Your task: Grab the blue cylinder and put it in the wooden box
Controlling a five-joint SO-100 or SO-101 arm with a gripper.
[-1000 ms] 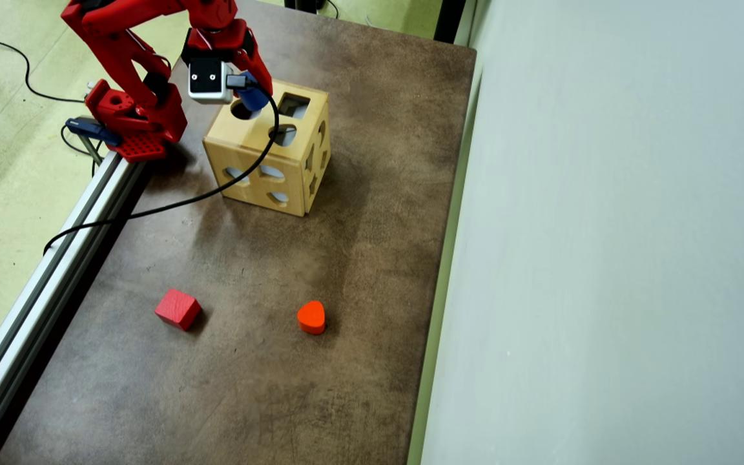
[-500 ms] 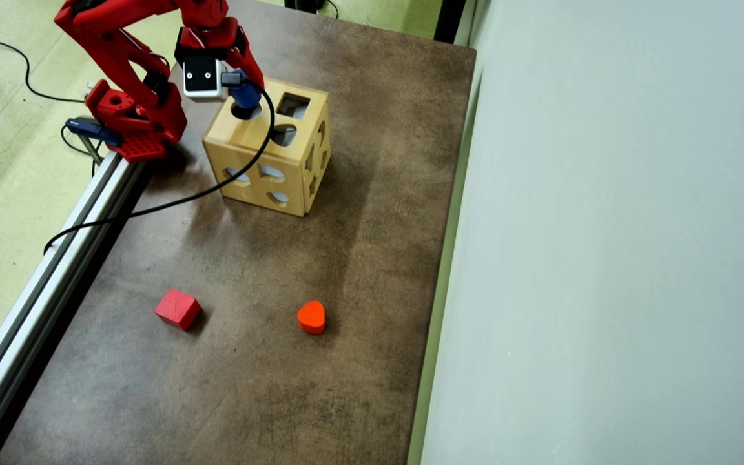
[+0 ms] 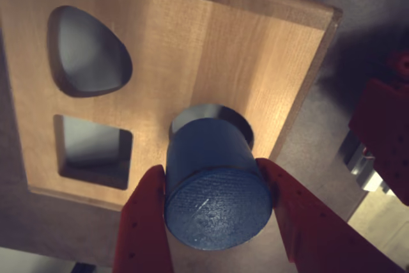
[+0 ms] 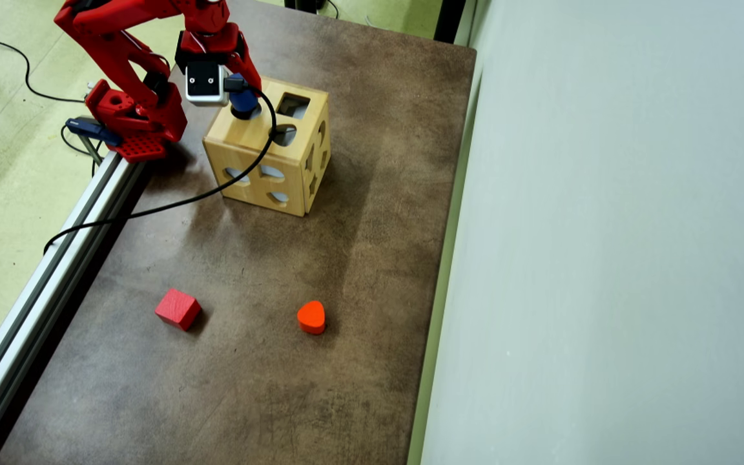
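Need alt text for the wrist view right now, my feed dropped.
The red claw grips the blue cylinder by its sides, its far end at the round hole in the top of the wooden box. A rounded hole and a square hole sit to the left on the same face.

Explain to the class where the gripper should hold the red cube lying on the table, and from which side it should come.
Grip the red cube across two opposite flat side faces, coming straight down from above. In the overhead view it sits flat and alone on the brown table, turned diagonally, so the wrist likely needs rotating to square the jaws with its faces.
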